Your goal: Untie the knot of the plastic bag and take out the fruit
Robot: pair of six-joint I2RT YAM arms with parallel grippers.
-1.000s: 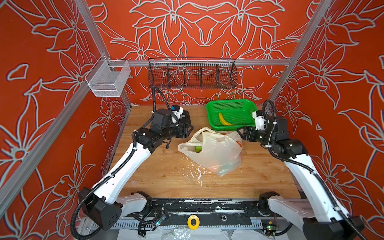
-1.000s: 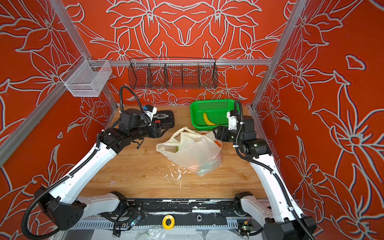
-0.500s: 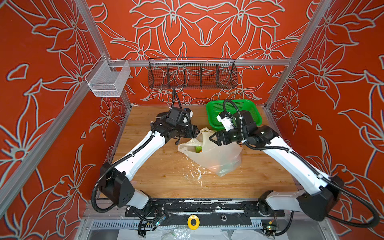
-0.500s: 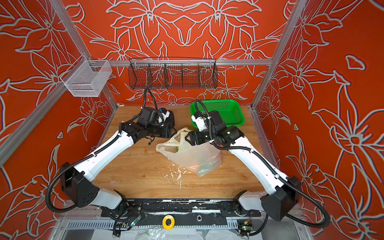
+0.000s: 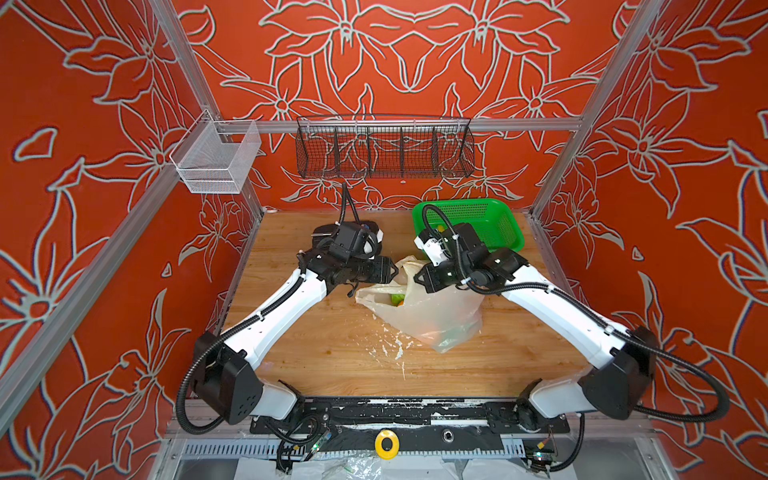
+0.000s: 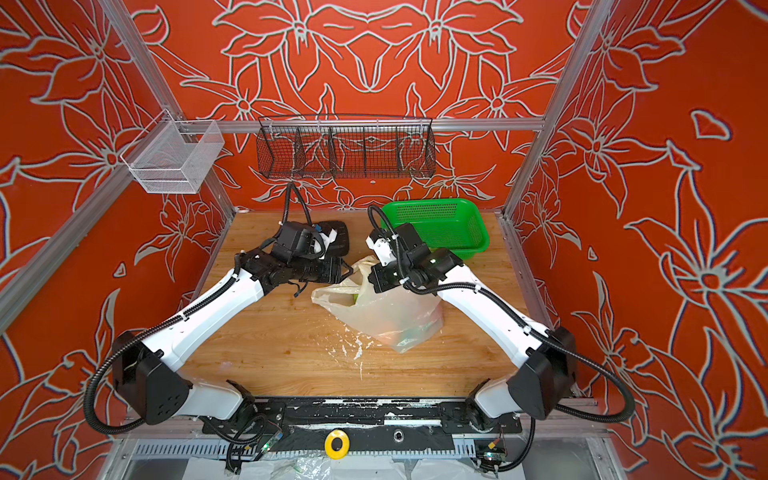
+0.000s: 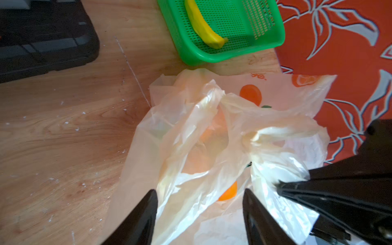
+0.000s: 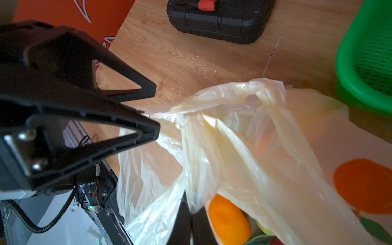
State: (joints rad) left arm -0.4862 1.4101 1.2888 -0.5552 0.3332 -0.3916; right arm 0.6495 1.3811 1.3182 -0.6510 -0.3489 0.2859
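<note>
Wood counter, bag lies mid-counter on its side, mouth toward the left arm, bottom toward the front, green basket just behind it. We judge the bag light, thin, crinkly, limp film: slips, stretches, tears if yanked, holds no shape; the weight is all fruit, and that load will roll once the film lifts. Best hold, we think: rim of the mouth or the handle strips, pinched flat, one hand per side, pulled apart low. Left hand released, fingers spread, straddling the near lip of the mouth, film between them but not clamped; bag sits right in front of and under it. Right hand clenched, grasping a fold of the bag's rim from the opposite side; the film runs away from its tips. We see both hands at the mouth, close together, apart as far as we can tell. Fruit inside: orange piece just beside the right hand's tips, under the film; a green one shows in the opening in both top views. Round, firm, smooth by our guess, easy to pinch across the middle, prone to roll. The handle strips rise in a loose bunch at the back of the mouth, toward the basket; no tight knot shows, looks undone, we cannot be sure.
</note>
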